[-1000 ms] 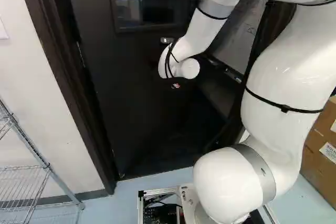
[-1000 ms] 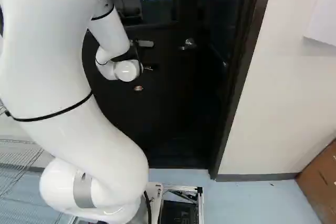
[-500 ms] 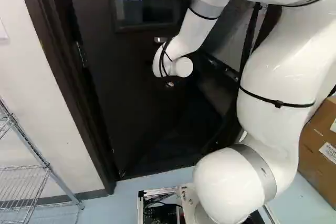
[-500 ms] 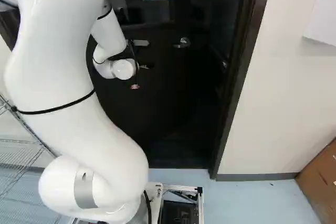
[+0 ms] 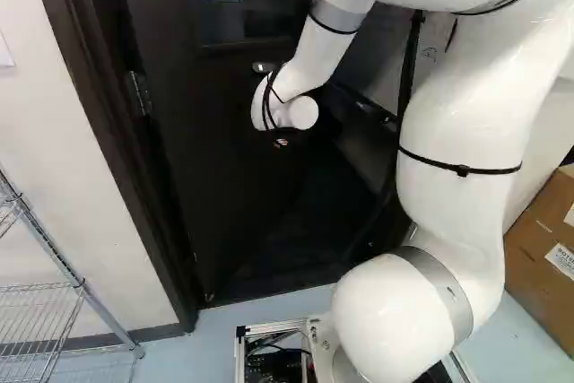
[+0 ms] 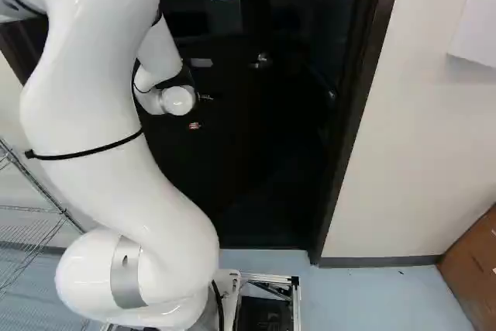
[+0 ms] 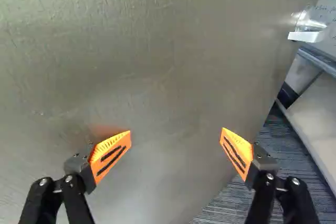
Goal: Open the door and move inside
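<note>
At the left of the left base view, the wire shelving rack (image 5: 81, 284) stands by the wall, so the base wants a line clear of it. Next comes the dark door frame (image 5: 130, 159) with its hinge (image 5: 139, 93); pushing near that side would waste effort. The door (image 5: 215, 177) hangs partly swung inward just right of it, with the gripper (image 7: 176, 131) near its face. The jaws are spread wide and hold nothing; whether they touch the panel I cannot tell. The step looks like a push: lean in steadily, well out toward the free edge and the lever handle (image 7: 307, 36), and follow the door's arc so the tips don't skid or snag. Farther right rises the white arm (image 5: 457, 123); its bulky elbow needs room at the opening before the base rolls through. The cardboard box (image 5: 543, 239) is rightmost.
</note>
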